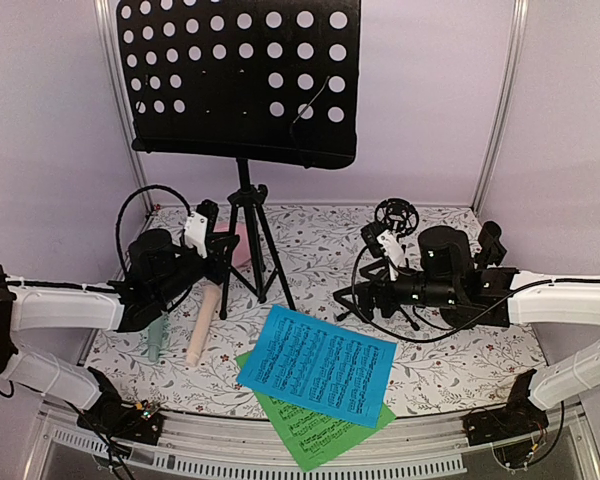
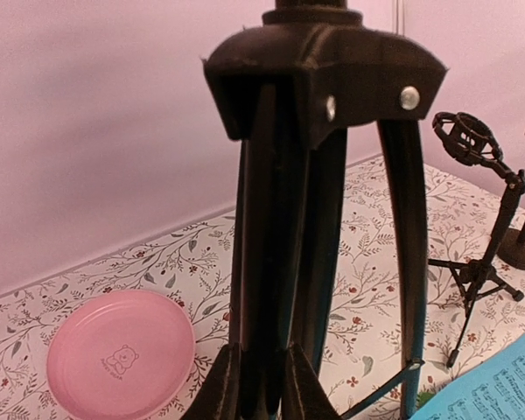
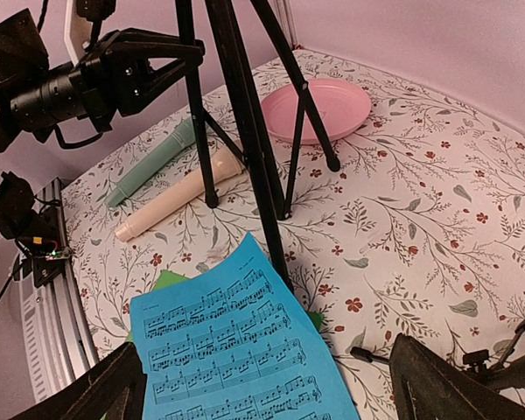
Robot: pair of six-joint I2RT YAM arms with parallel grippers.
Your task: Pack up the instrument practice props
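Green music sheet (image 1: pixel 315 435) under blue music sheet (image 1: pixel 318 365) on floral desk (image 1: pixel 450 350), lilac walls (image 1: pixel 430 100); left arm (image 1: pixel 65 305) level, jaws pinching music stand (image 1: pixel 230 130) leg; right arm (image 1: pixel 565 300) level, jaws spread.

Tripod legs (image 1: pixel 252 250) bar the middle of the table (image 1: pixel 460 375), whose front right, beside the blue sheet (image 1: pixel 318 365), lies open.

- Table (image 1: pixel 450 365), floral-patterned top.
- Pink plate (image 3: pixel 341 101), far left.
- Mint-green tube (image 3: pixel 150 168) and peach tube (image 3: pixel 179 197), lying side by side.
- Green sheet (image 1: pixel 315 442) at the near edge, blue sheet (image 1: pixel 318 365) overlapping it.
- Music stand tripod (image 1: pixel 248 240), standing.
- Small microphone tripod (image 2: pixel 479 273), standing.
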